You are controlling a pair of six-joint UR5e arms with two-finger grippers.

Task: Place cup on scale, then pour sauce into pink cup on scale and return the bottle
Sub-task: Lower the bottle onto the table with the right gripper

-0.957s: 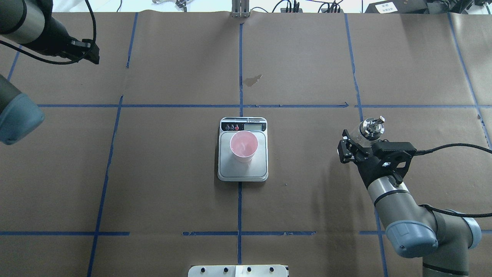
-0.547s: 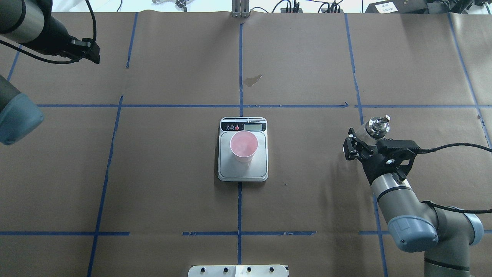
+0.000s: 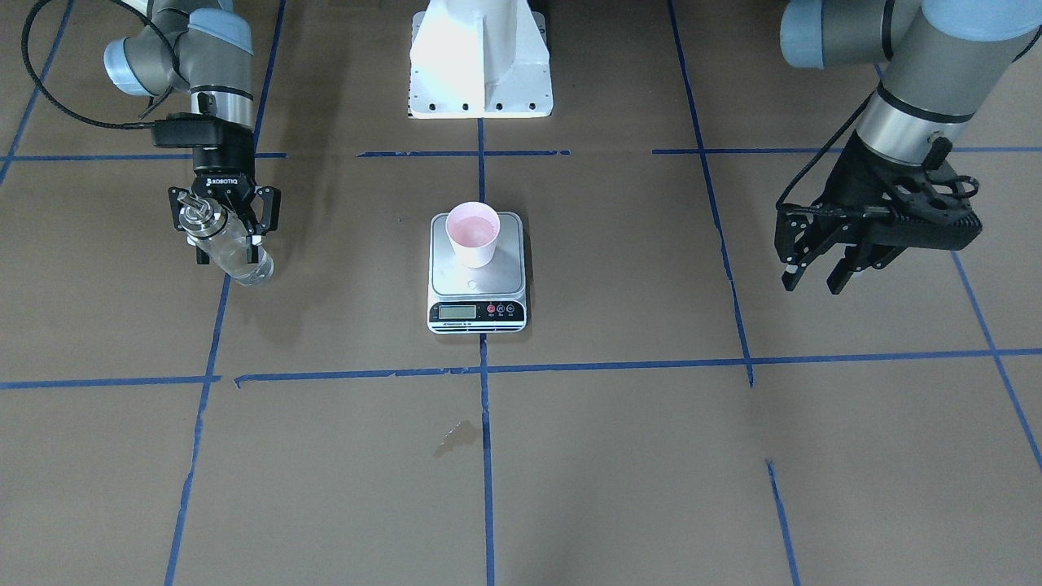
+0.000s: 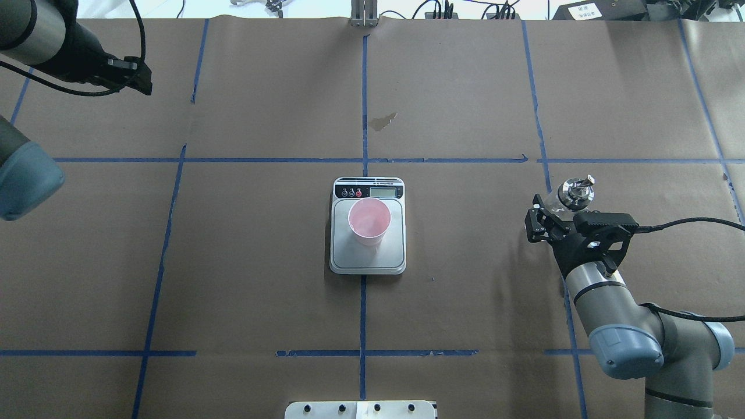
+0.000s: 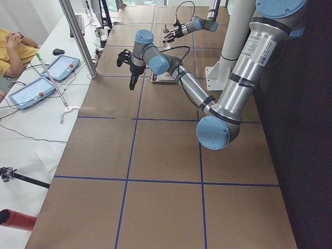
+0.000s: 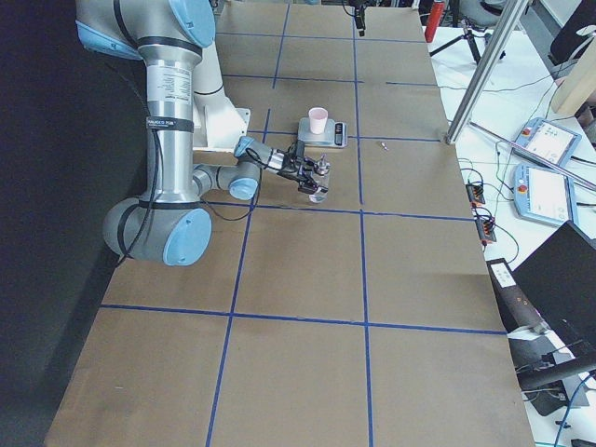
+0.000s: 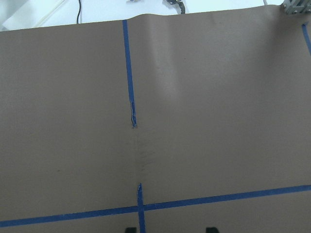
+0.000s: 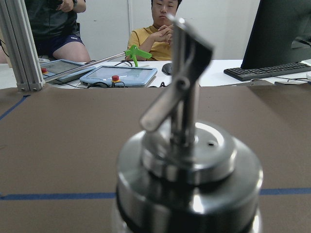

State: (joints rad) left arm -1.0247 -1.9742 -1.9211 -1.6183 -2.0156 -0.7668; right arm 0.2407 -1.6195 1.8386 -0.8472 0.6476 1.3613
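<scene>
The pale pink cup (image 4: 369,220) stands upright on the silver platform of the scale (image 4: 368,259) at the table's middle; both also show in the front view, the cup (image 3: 472,236) on the scale (image 3: 476,289). My right gripper (image 4: 550,218) is shut on the clear glass bottle (image 4: 575,193), low over the table to the right of the scale. In the front view the bottle (image 3: 244,262) leans in the gripper (image 3: 226,240). Its silver spout cap (image 8: 187,165) fills the right wrist view. My left gripper (image 3: 814,273) is open and empty, far off at the back left (image 4: 139,81).
Brown paper with a blue tape grid covers the table. A dark stain (image 4: 383,121) lies behind the scale. The robot's white base plate (image 4: 361,409) sits at the near edge. A seated person (image 8: 163,29) and tablets are beyond the far edge.
My right gripper has carried the bottle a little to the right, away from the scale, and slightly down toward the table. The cup, the scale and the left arm have stayed put.
</scene>
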